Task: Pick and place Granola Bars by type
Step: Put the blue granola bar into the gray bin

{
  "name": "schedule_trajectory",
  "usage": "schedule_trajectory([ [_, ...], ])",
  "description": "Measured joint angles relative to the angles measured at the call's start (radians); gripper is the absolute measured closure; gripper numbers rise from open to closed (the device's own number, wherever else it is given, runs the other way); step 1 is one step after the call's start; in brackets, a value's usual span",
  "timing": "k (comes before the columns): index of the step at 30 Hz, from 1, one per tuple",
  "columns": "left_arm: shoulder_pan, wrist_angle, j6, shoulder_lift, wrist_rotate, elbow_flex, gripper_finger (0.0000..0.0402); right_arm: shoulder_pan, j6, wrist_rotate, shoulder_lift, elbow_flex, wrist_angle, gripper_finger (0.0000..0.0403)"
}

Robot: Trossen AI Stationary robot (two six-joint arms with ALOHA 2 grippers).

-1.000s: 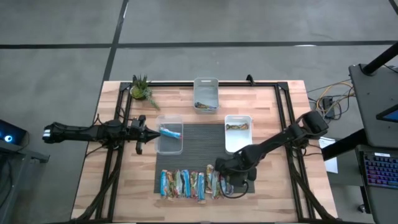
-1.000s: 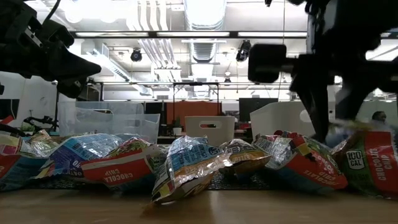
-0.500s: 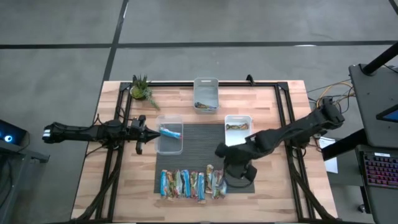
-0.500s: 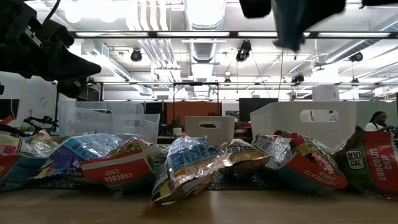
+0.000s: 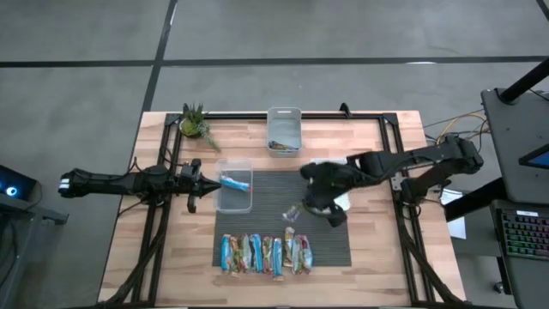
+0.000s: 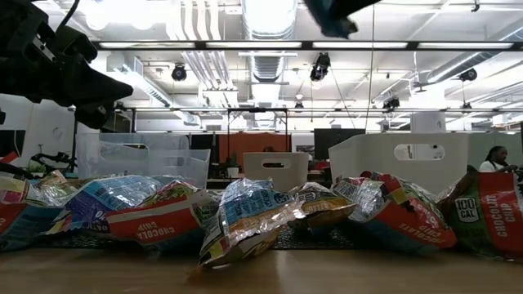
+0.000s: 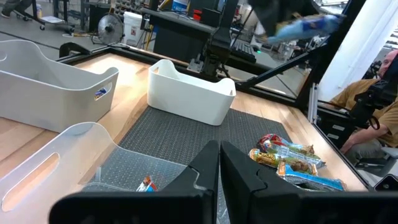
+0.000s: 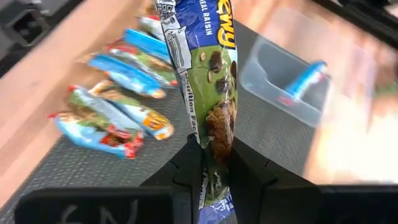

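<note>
Several granola bars (image 5: pixel 266 254) lie side by side in a row on the dark mat near the table's near edge; in the low view these bars (image 6: pixel 245 212) fill the foreground. My right gripper (image 5: pixel 313 202) hovers above the mat between the row and the white bin, shut on a blue-and-green raisin bar (image 8: pixel 199 62). From the left wrist view that bar (image 7: pixel 308 25) shows high in the air. My left gripper (image 5: pixel 202 180) waits, shut, by the left side of the clear bin (image 5: pixel 234 196), which holds one blue bar (image 5: pixel 236 181). My right gripper pinches the raisin bar between its two fingers (image 8: pixel 189 168), at the wrapper's lower part near one end (image 8: pixel 216 140). The rest of the bar sticks out past the fingertips. The bar is lifted clear of the mat and the row.
A white bin (image 5: pixel 328 172) stands at the mat's far right, partly under my right arm. A grey bin (image 5: pixel 284 130) with a bar sits at the far edge, a small plant (image 5: pixel 196 122) at the far left corner. A person (image 7: pixel 373 93) sits beyond the table.
My right gripper rose from the right end of the row and moved toward the far edge, carrying one bar up and clear of the others; it now hangs over the middle of the mat. The low view shows it climbing out of the top of the picture.
</note>
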Motion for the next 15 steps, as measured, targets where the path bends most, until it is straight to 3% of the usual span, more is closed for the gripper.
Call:
schedule_trajectory([
  [15,0.000,0.000,0.000,0.000,0.000,0.000,0.0402,-0.310,-0.027,0.002,0.000,0.001,0.002,0.0349],
])
